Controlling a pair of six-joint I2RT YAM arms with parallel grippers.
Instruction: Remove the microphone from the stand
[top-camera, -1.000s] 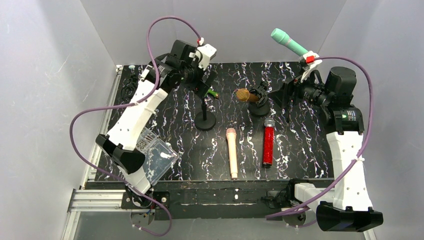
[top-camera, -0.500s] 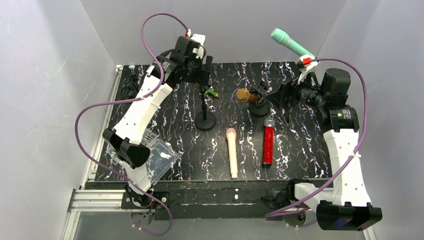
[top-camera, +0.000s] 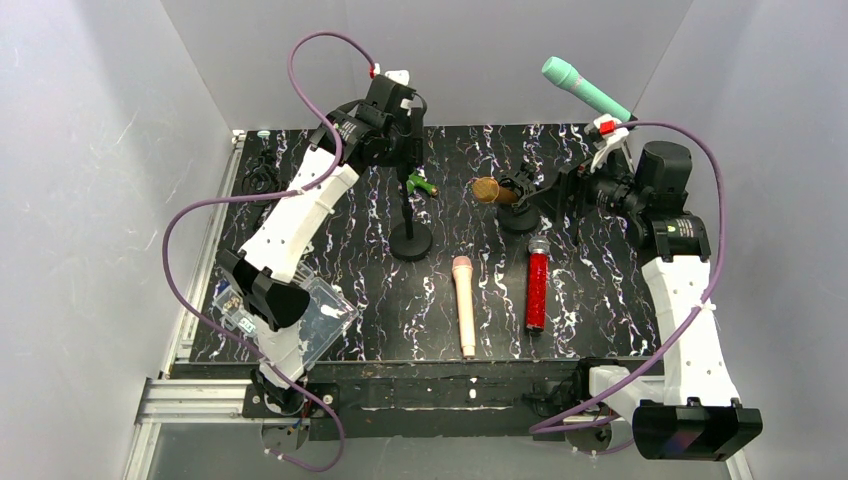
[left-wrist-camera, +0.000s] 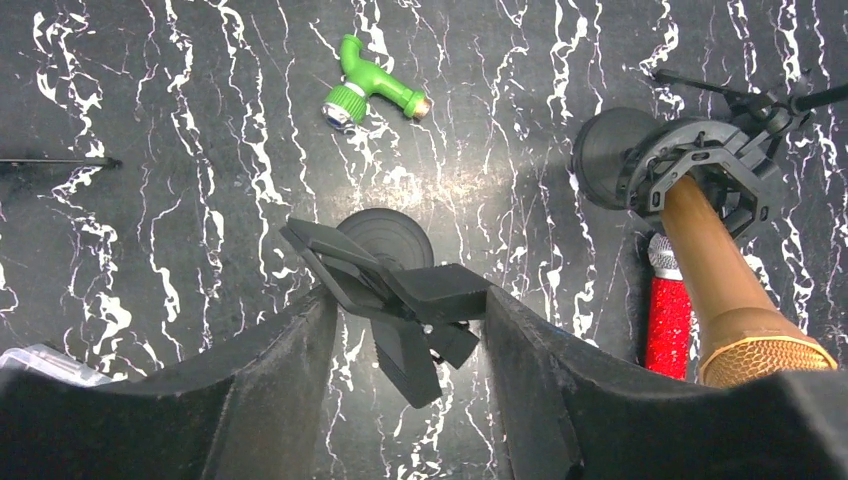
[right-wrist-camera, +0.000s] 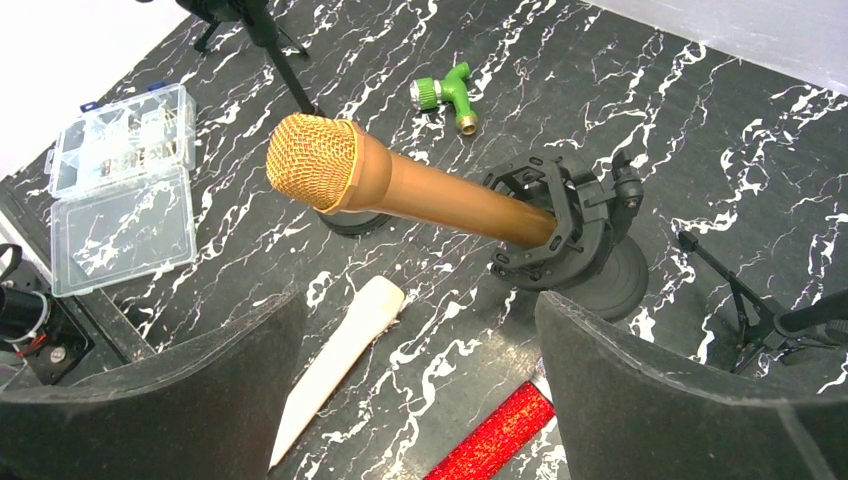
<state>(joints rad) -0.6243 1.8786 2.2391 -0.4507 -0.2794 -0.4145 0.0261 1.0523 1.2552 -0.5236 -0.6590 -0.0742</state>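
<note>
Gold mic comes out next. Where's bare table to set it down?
Bare: between the box and pink mic; right of the red mic to the table edge. Crowded at the back: empty stand, green fitting, gold mic in its mount.

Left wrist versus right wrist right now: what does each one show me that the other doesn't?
Only the left wrist shows how the left gripper flanks the empty stand's clip. Only the right wrist shows the cream microphone, lying flat. Both show the gold microphone seated in its shock mount, the green hose fitting and part of the red microphone.
</note>
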